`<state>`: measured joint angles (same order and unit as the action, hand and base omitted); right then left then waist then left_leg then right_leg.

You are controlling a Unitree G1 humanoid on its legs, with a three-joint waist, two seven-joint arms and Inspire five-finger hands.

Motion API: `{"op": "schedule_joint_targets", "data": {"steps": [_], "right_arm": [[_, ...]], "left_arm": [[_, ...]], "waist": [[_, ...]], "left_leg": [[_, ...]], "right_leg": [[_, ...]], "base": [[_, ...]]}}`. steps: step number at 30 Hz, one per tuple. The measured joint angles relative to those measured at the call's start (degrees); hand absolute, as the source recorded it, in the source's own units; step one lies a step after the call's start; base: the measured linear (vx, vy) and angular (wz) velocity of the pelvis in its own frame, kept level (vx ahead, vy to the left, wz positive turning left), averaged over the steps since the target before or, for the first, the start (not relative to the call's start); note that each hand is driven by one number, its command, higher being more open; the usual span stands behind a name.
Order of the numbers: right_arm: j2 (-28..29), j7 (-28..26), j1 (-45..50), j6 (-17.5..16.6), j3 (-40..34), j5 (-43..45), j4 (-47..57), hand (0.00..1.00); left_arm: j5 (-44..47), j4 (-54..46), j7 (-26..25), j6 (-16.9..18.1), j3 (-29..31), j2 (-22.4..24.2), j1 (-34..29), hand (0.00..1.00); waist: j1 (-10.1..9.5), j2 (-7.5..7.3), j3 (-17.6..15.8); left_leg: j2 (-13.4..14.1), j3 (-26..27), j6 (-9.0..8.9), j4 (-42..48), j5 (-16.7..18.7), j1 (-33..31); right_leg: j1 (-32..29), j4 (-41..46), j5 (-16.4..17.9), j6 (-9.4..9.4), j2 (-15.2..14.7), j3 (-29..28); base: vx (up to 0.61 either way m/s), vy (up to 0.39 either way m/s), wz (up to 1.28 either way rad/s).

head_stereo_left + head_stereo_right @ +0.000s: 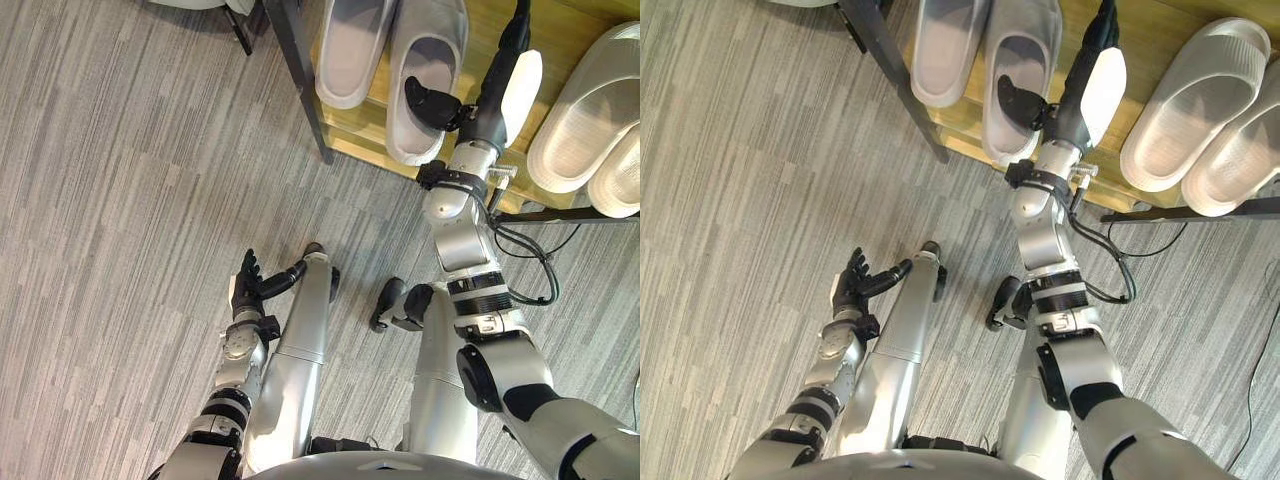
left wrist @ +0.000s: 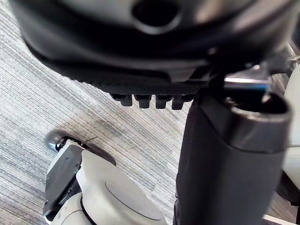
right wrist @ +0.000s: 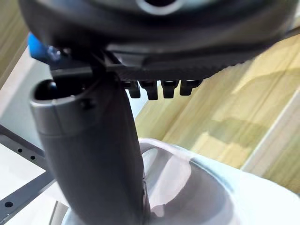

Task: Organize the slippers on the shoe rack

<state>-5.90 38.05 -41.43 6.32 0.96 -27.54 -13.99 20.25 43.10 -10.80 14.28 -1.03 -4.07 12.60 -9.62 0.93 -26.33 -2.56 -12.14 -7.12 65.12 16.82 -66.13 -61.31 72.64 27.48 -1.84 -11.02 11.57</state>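
Low on the left, over the grey striped floor (image 1: 120, 200), the left robot hand (image 1: 247, 285) hangs with relaxed, spread fingers, holding nothing and well apart from the rack. Next comes the dark metal frame post (image 1: 300, 80) of the shoe rack, and just past it, on the light wooden shelf (image 1: 565, 30), a pair of pale grey rubber slippers lies side by side: the outer slipper (image 1: 350, 45) and the inner slipper (image 1: 425, 60). Their long axes run away from the robot, heels toward it and close to the shelf's front edge.

The right robot hand (image 1: 490, 105) is the nearer one by far. It reaches along the inner slipper's right flank, its fingers (image 1: 515, 30) straight over the shelf and its thumb (image 1: 430, 100) spread across the slipper's mouth; it looks open, not clamped on anything. Whether the thumb presses the footbed I cannot tell.

Any nudge, I judge, would go sideways to the left, across the slipper's length. A strip of bare wood lies to the hand's right; beyond it the second pair of pale slippers (image 1: 590, 110) slants, heels toward the shelf's front edge
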Motion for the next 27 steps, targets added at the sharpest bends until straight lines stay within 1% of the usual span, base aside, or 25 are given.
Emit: {"op": "schedule_joint_targets", "data": {"steps": [6, 9, 14, 15, 19, 21, 22, 25, 26, 27], "right_arm": [[1.09, 0.04, 4.26, -0.01, -0.12, -2.30, 4.83, 1.00], [1.95, 0.18, 7.12, -0.07, -0.18, -2.36, 8.46, 1.00], [4.31, 1.08, 12.10, -0.98, -0.22, -2.41, 13.43, 1.00], [4.88, 1.45, 13.30, -2.30, -0.21, -2.27, 14.18, 1.00], [6.47, 1.83, 15.29, -4.64, 0.20, -1.01, 15.83, 1.00], [7.43, 1.49, 16.79, -6.75, 0.99, 1.92, 17.15, 1.00], [7.75, 1.33, 17.17, -7.22, 1.24, 2.45, 17.21, 1.00], [9.03, -1.11, 19.75, -9.50, 3.11, 7.52, 17.22, 1.00], [9.62, -3.23, 20.64, -10.54, 4.02, 10.73, 17.09, 1.00], [9.86, -3.98, 20.89, -10.87, 4.37, 12.11, 17.02, 1.00]], "left_arm": [[-0.01, 0.01, 0.05, -0.05, 0.53, 0.01, -0.09, 1.00], [-0.06, 0.02, 0.13, -0.19, 1.90, 0.55, -0.13, 1.00], [-0.09, 0.02, 0.05, -0.62, 2.57, 0.76, -0.25, 1.00], [-0.12, 0.02, 0.03, -0.63, 2.74, 0.76, -0.26, 1.00], [-0.61, -0.01, 0.03, -0.64, 4.00, 0.79, -0.26, 1.00], [-0.70, -0.03, -0.07, -0.63, 4.81, 0.73, -0.26, 1.00], [-0.70, -0.02, -0.14, -0.63, 4.88, 0.63, -0.26, 1.00], [-0.73, -0.01, -0.07, -0.73, 5.82, 0.46, -0.25, 1.00], [-0.73, -0.01, 0.02, -1.11, 6.11, 0.44, -0.22, 1.00], [-0.73, 0.01, 0.02, -1.14, 6.14, 0.44, -0.21, 1.00]], "waist": [[0.24, -0.01, 0.00], [0.46, -0.03, -0.02], [0.77, -0.10, -0.06], [0.96, -0.13, -0.07], [1.23, -0.66, -0.37], [1.40, -1.13, -0.63], [1.42, -1.23, -0.68], [1.71, -2.01, -1.11], [1.79, -2.12, -1.17], [1.79, -2.12, -1.17]], "left_leg": [[0.42, 0.05, -0.01, -0.08, 0.10, 0.08], [0.73, 0.12, -0.02, -0.52, 0.10, 0.54], [1.02, 0.30, -0.02, -1.66, 0.10, 1.95], [1.14, 0.36, 0.01, -1.82, 0.13, 2.25], [1.64, 0.60, 0.04, -1.90, 0.41, 2.82], [2.11, 0.87, 0.15, -1.95, 0.51, 3.03], [2.24, 0.88, 0.15, -1.94, 0.56, 3.11], [2.31, 0.95, 0.23, -2.14, 0.66, 3.99], [2.31, 0.97, 0.26, -2.19, 0.67, 4.10], [2.31, 1.00, 0.28, -2.21, 0.68, 4.10]], "right_leg": [[0.17, -0.41, -0.08, 0.12, 0.37, 0.07], [0.56, -1.01, -0.35, 0.39, 0.70, 0.01], [1.87, -2.23, -0.55, 0.52, 0.98, -0.06], [2.17, -2.53, -0.58, 0.55, 1.10, -0.10], [2.64, -2.95, -0.71, 0.80, 1.53, -0.35], [2.75, -3.30, -0.95, 1.21, 1.96, -0.61], [2.86, -3.41, -0.99, 1.28, 2.08, -0.61], [3.82, -3.76, -1.01, 1.33, 2.15, -0.64], [3.95, -3.85, -1.03, 1.37, 2.15, -0.65], [3.96, -3.87, -1.04, 1.38, 2.14, -0.67]], "base": [[0.01, 0.006, -0.01], [0.00, 0.021, -0.05], [0.01, 0.004, -0.01], [0.03, 0.024, -0.03], [0.02, 0.029, -0.07], [0.01, 0.039, -0.12], [0.00, 0.035, -0.10], [0.01, 0.036, -0.02], [0.00, 0.000, 0.00], [0.00, 0.034, 0.00]]}}
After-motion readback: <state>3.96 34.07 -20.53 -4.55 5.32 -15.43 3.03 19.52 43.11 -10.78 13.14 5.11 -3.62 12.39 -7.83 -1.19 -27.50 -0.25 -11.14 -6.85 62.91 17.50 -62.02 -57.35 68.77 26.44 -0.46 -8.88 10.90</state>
